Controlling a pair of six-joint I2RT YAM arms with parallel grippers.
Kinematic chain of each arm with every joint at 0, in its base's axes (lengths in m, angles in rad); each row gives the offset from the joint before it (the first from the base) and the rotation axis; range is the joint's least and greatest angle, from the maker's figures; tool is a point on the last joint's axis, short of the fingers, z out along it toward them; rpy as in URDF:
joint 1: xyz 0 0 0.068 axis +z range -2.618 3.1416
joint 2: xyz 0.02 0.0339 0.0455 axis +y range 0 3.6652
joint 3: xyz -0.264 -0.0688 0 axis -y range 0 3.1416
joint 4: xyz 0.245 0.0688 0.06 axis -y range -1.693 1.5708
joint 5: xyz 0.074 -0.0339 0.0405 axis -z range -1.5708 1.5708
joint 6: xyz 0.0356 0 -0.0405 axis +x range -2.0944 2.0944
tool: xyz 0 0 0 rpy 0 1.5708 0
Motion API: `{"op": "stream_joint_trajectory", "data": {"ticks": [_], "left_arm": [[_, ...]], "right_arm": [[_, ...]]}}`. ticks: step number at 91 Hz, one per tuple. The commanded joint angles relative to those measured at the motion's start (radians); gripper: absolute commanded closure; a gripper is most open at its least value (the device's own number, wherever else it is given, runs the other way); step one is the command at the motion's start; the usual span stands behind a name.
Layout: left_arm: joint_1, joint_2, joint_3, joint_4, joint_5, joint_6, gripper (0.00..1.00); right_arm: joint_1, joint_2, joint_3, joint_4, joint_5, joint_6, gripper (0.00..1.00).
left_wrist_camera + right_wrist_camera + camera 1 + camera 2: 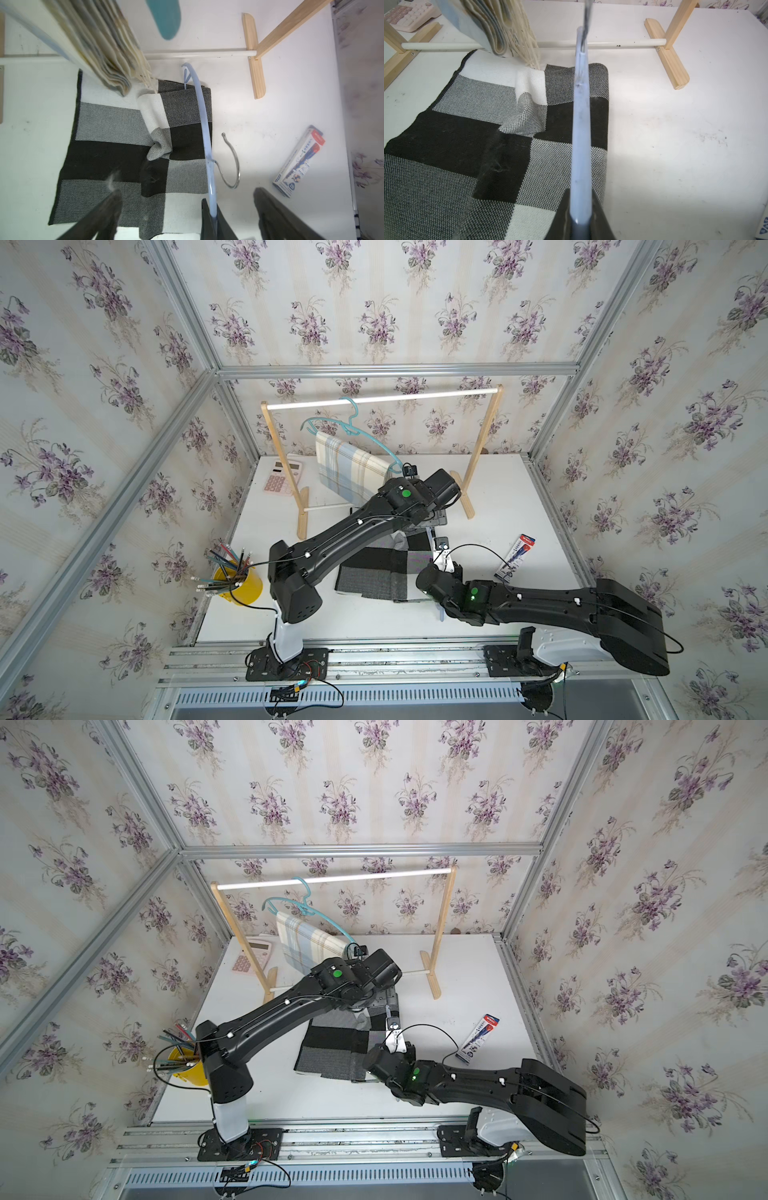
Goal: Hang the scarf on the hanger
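Scarf (374, 568) in black, grey and white checks lies flat on the white counter (498, 497), directly below the left jaws and just beside the right jaws, on the side toward the left arm (353, 526). Near its middle you can see a small fold (160, 145) that stands up from the cloth. The right jaws are pressed together on the pale blue hanger (580, 124) and pinch it partway along. From them the hanger runs away toward the rack, above the edge of the scarf that is nearest to the right arm (540, 608). Its metal hook (232, 166) turns to the side away from the scarf, over bare counter. You cannot tell from these views whether the hanger touches the cloth. The left jaws are spread wide. In the left wrist view the hanger passes between them, apart from both. Beyond both jaws stands the wooden rack (487, 439). On its rail hangs a teal hanger (351, 430) that carries a plaid cloth (349, 468), and the lower end of this cloth comes down near the far edge of the scarf. A pen pack (515, 558) lies well apart from the right jaws, on their outer side. A pink calculator (282, 481) lies beyond the left jaws, behind the rack. A yellow cup of pencils (245, 589) stands well apart, beside the left arm.
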Motion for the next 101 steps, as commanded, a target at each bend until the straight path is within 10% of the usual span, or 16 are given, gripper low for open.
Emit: {"op": "stream_joint_trajectory", "data": {"ticks": [1,21,35,81,101], "left_arm": [[0.003,-0.110,-0.084,0.028,-0.001,0.129,0.00],[0.070,-0.539,-0.733,0.483,0.247,0.229,0.16],[0.127,-0.576,-0.985,0.689,0.332,0.220,0.21],[0.271,-0.115,-0.933,0.851,0.565,0.333,0.25],[0.271,-0.028,-0.891,0.854,0.609,0.345,0.60]], "right_arm": [[-0.024,-0.036,-0.026,0.019,-0.078,-0.010,1.00],[-0.085,-0.132,-0.097,0.092,-0.248,-0.004,1.00],[-0.109,-0.178,-0.123,0.110,-0.281,0.012,1.00],[-0.124,-0.212,-0.126,0.073,-0.311,0.023,1.00],[-0.124,-0.257,-0.106,0.015,-0.288,0.022,1.00]]}}
